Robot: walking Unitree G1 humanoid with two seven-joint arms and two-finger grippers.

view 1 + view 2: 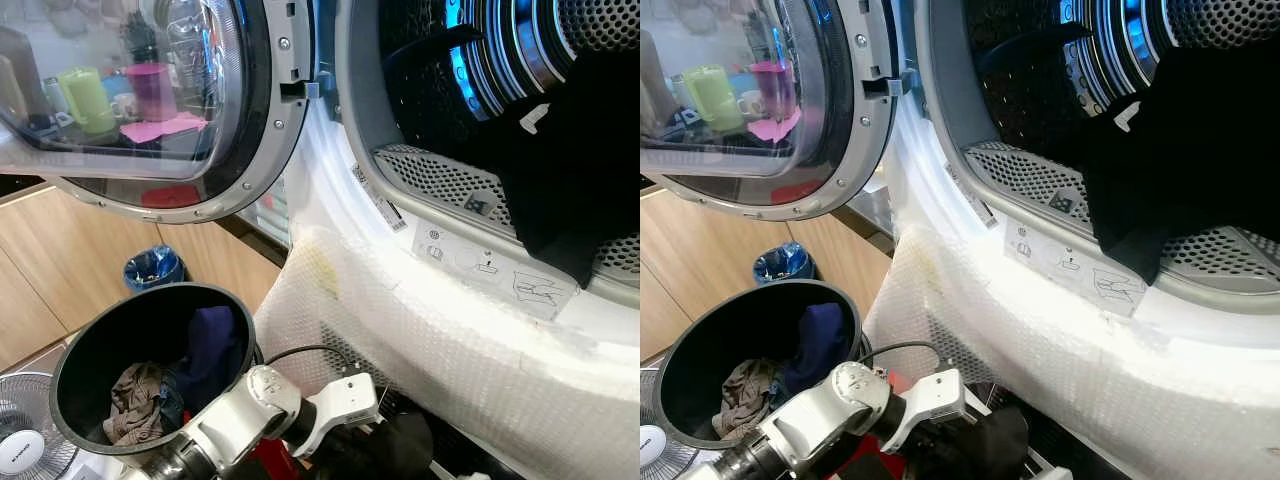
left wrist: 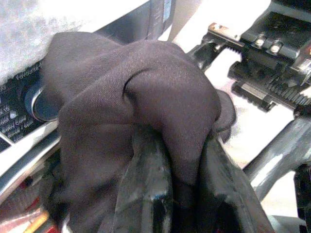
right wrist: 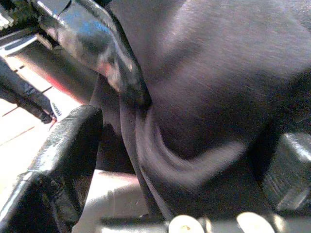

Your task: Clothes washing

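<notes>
Only the left gripper (image 2: 170,194), not the open right gripper (image 3: 160,136), looks clamped on your dark purplish-black cloth garment (image 2: 146,107) low beside the round black laundry bin (image 1: 90,360), so loading seems underway: lift it into the perforated steel drum (image 1: 450,180).

Silver left arm (image 1: 235,420), rounded joint housings, thin black cable looping over white wrist block; glossy black fingers (image 2: 146,194).
</notes>
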